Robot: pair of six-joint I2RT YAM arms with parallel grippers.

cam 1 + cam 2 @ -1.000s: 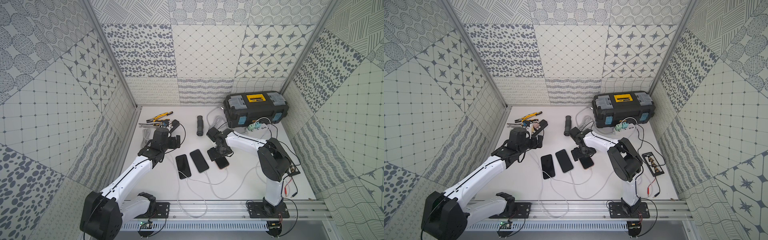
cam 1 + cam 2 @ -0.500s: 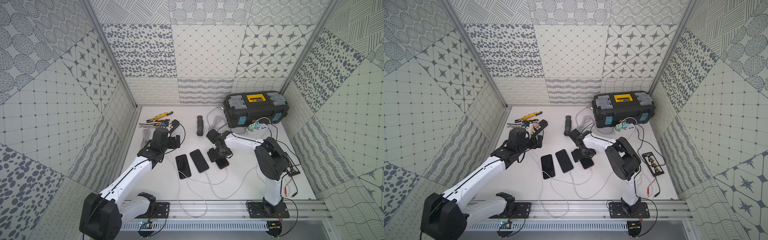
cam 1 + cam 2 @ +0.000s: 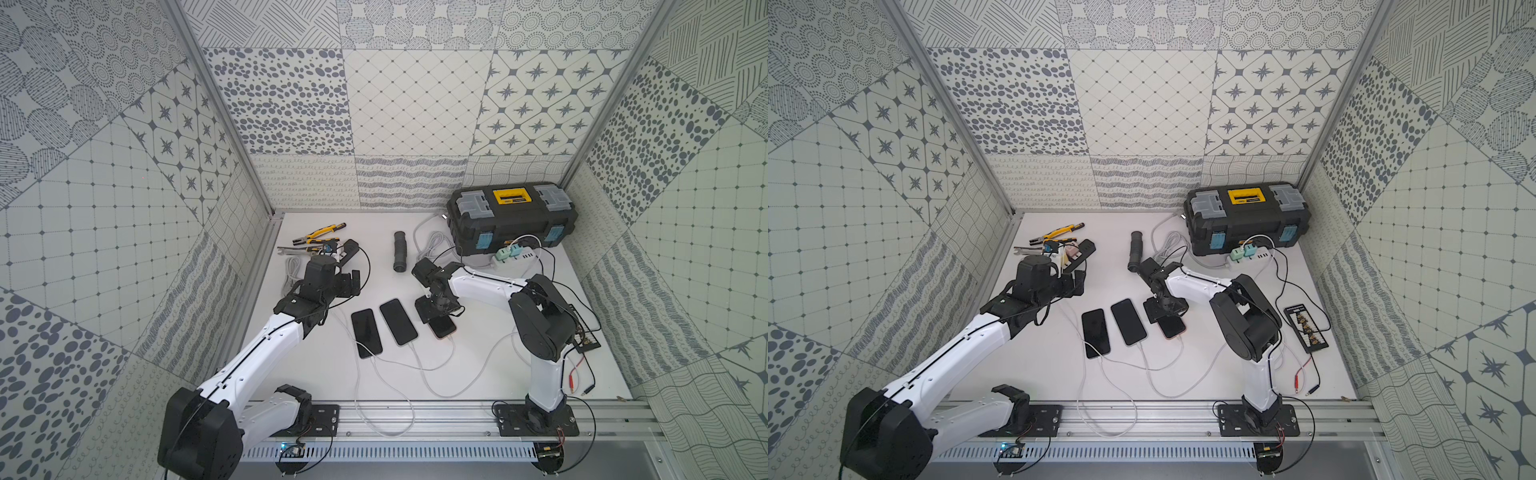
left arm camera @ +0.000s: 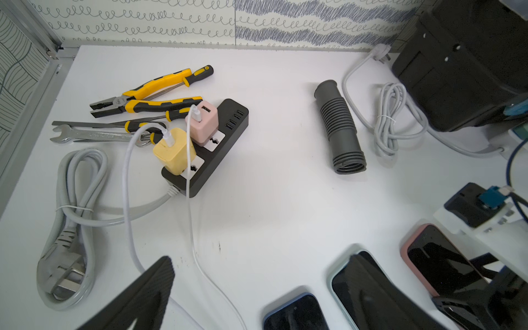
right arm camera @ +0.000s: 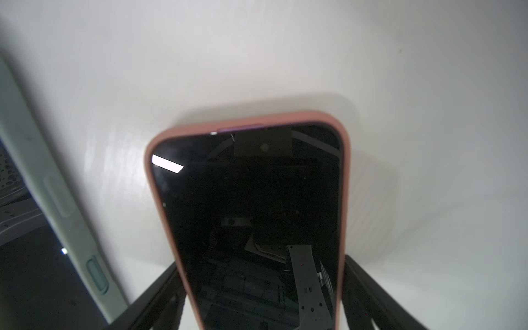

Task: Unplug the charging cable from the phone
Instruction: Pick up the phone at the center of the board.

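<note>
Change: the right arm's elbow had slid slightly toward frame left since 1 second before; the left arm kept its pose.
Right tool (image 5: 260, 260): low over the pink phone (image 5: 245, 200), fingers (image 5: 148, 297) astride its 2 long edges; squeezing or merely beside, I could not tell.
Left tool (image 4: 260, 258): jaws wide apart, empty, above the white worktop (image 4: 285, 200).
Phone: flat at centre of both top views, rightmost of 3.
Charging cable (image 3: 451, 348): white, ran from the phone's lower end.
Around: mint-cased phone (image 3: 399, 322) just beside; third phone (image 3: 366, 332) further left; black power strip (image 4: 217, 148), pliers (image 4: 148, 88), toolbox (image 3: 513, 218).
In the way: the right tool hid the phone's upper half from above.
Surfaces: matte pink case, rounded corners, glossy black screen; ribbed grey hose (image 4: 340, 128).
</note>
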